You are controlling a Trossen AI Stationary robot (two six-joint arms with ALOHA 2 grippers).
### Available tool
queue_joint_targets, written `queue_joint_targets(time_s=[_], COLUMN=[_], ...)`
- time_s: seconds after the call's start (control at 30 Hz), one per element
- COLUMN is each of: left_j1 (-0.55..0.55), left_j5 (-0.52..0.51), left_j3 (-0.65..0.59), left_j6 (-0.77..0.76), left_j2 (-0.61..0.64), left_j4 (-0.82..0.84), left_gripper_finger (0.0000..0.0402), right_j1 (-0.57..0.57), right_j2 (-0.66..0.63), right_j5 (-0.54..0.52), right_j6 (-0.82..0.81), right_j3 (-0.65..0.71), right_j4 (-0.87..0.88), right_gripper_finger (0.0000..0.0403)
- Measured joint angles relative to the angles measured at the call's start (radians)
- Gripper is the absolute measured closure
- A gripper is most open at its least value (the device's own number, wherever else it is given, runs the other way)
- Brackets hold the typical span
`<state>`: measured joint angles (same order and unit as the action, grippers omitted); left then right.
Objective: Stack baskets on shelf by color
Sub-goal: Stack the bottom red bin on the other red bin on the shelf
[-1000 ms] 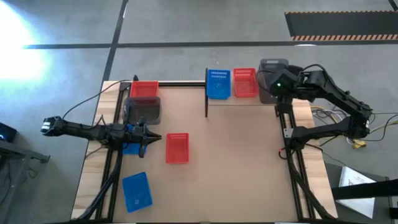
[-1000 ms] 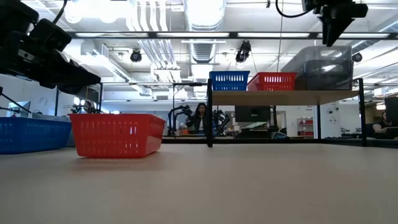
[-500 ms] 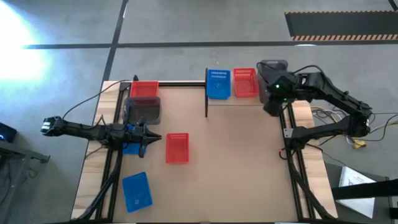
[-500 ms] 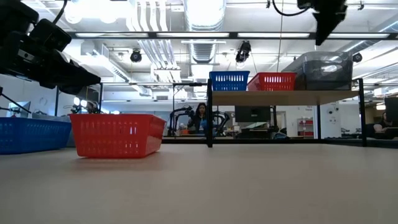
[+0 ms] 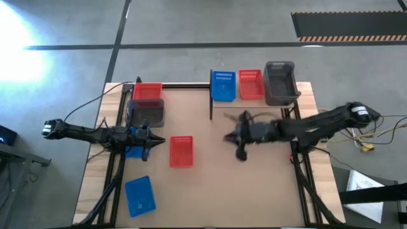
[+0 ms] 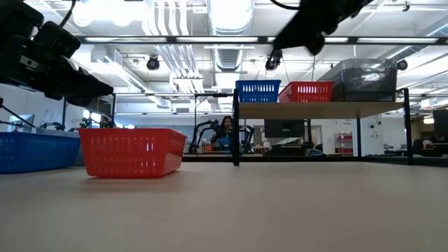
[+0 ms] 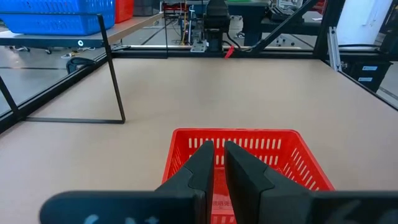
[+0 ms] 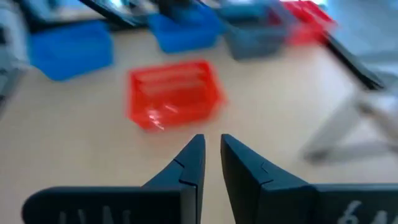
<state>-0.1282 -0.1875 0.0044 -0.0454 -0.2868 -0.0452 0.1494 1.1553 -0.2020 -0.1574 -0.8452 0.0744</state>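
One red basket (image 5: 181,151) lay mid-table, long axis running front to back; the left gripper (image 5: 147,141) and right gripper (image 5: 239,141) were nearly closed, empty.

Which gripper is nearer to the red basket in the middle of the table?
Left. The left gripper sits just beside the red basket, on its left side in the high view. The right gripper is farther away, over the open table on the basket's other side.
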Motion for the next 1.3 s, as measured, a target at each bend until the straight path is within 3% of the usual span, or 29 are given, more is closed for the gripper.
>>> queue_joint_targets(time_s=[0.1, 0.2, 0.37, 0.47, 0.6, 0.9, 1.03, 1.17, 1.3], left_j1=[0.000, 0.000, 0.000, 0.000, 0.000, 0.000, 0.000, 0.000, 0.000], left_j5=[0.000, 0.000, 0.000, 0.000, 0.000, 0.000, 0.000, 0.000, 0.000], left_j3=[0.000, 0.000, 0.000, 0.000, 0.000, 0.000, 0.000, 0.000, 0.000], left_j6=[0.000, 0.000, 0.000, 0.000, 0.000, 0.000, 0.000, 0.000, 0.000], left_j2=[0.000, 0.000, 0.000, -0.001, 0.000, 0.000, -0.001, 0.000, 0.000], left_j4=[0.000, 0.000, 0.000, 0.000, 0.000, 0.000, 0.000, 0.000, 0.000], left_gripper_finger=[0.0379, 0.0379, 0.0379, 0.0379, 0.0379, 0.0379, 0.0379, 0.0379, 0.0379], right_j1=[0.062, 0.097, 0.099, 0.099, 0.099, 0.096, 0.090, 0.082, 0.082], right_j2=[0.122, 0.267, 0.495, 0.603, 0.718, 0.934, 1.034, 1.123, 1.171], right_j5=[0.003, 0.004, 0.000, -0.006, -0.007, 0.027, 0.022, 0.017, 0.017], right_j6=[0.009, 0.044, 0.132, 0.166, 0.229, 0.286, 0.276, 0.260, 0.247], right_j3=[0.069, 0.072, -0.071, -0.213, -0.446, -0.844, -0.984, -1.107, -1.184], right_j4=[-0.310, -0.509, -0.521, -0.402, -0.094, 0.257, 0.410, 0.548, 0.639], right_gripper_finger=[0.0363, 0.0363, 0.0362, 0.0362, 0.0353, 0.0244, 0.0219, 0.0234, 0.0293])
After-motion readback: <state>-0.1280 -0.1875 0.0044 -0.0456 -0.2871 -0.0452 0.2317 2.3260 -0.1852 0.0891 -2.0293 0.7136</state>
